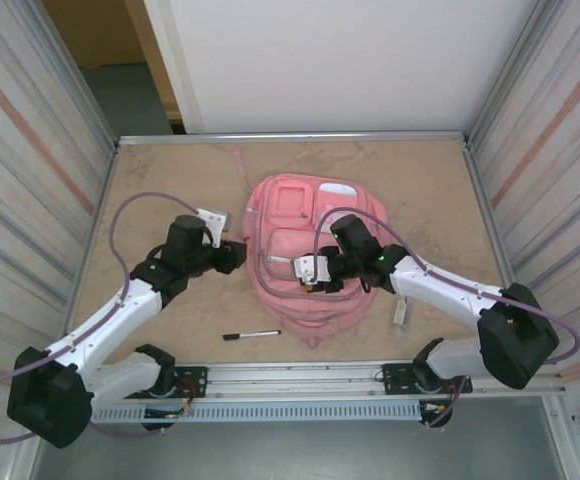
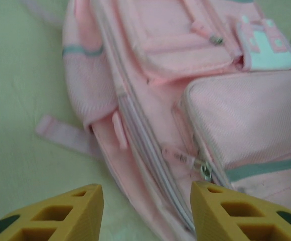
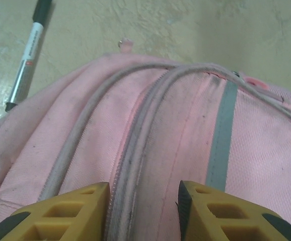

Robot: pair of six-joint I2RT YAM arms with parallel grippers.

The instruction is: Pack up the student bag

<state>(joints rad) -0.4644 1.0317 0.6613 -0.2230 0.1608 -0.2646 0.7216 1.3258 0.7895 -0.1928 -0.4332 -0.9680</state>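
The left gripper [image 2: 148,201] has its jaws spread with nothing between them, poised just off the left flank of the student bag [image 2: 221,115]. The right gripper [image 3: 143,196] is likewise spread and holds nothing; it sits low over the bag's near end, its fingers straddling a zip line. The bag lies flat, front side up, in the middle of the table [image 1: 170,180], one end towards the near edge and a strap trailing towards the far edge. Packing looks barely begun: every zip I can make out appears shut, and a pen [image 1: 252,334] lies loose on the table between the bag and the near edge, so a compartment has to be opened and the pen put in. The bag is soft pink fabric with several zipped front pockets, grey-green trim bands, a white patch and slightly grubby seams.
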